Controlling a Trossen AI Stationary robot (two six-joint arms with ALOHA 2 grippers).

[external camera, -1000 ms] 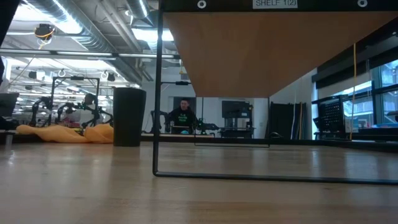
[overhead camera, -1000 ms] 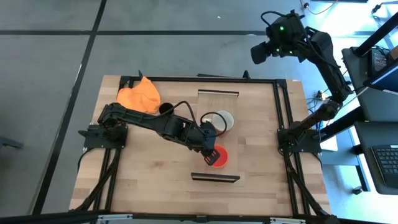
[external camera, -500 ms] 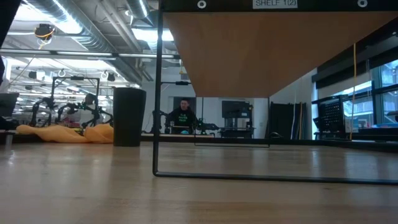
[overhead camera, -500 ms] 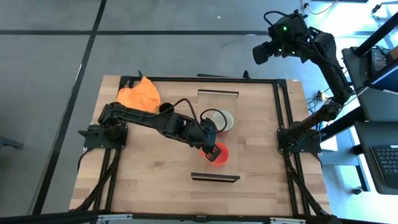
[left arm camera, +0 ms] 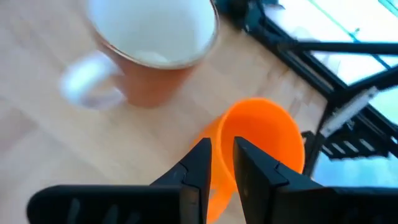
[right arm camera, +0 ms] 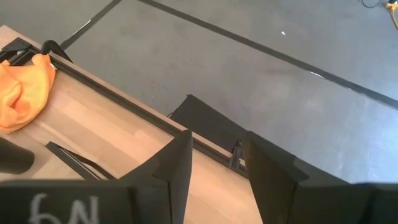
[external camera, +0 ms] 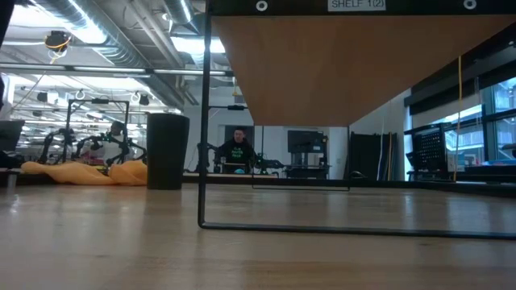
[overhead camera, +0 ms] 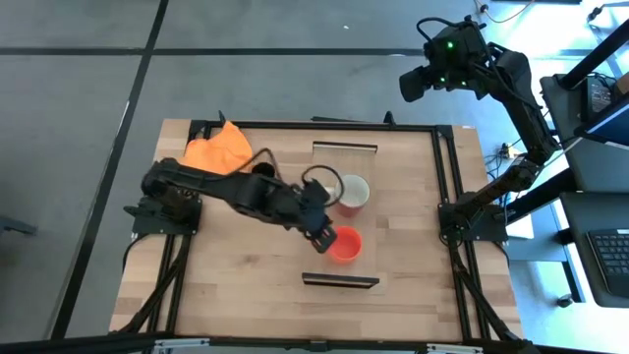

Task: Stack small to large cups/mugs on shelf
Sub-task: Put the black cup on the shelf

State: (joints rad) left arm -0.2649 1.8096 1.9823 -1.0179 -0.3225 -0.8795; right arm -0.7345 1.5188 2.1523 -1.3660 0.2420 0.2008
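Wooden surface (overhead camera: 226,265) framed by dark rails carries the shelf (overhead camera: 344,187), its dark end brackets showing as bars at each short end. The left gripper (overhead camera: 316,232) hovers low over the shelf with its jaws nearly pressed together and holding nothing. The orange mug (overhead camera: 344,244) sits just beyond the fingertips, seemingly touching or almost so, and the white-and-red mug (overhead camera: 352,191) stands a little farther ahead and to one side, its handle (left arm camera: 84,78) pointing away from the orange one. The black cup (overhead camera: 262,171) waits behind the jaws, beside an orange cloth (overhead camera: 218,151) that plays no part. The right gripper (right arm camera: 214,163) is parked high and well off the surface, jaws spread. I judge the step in hand to be leaving the orange mug in its place. To do it well, clear the rim without nudging it, then spread the jaws fully before reaching for the black cup, gripping its wall and lowering straight.
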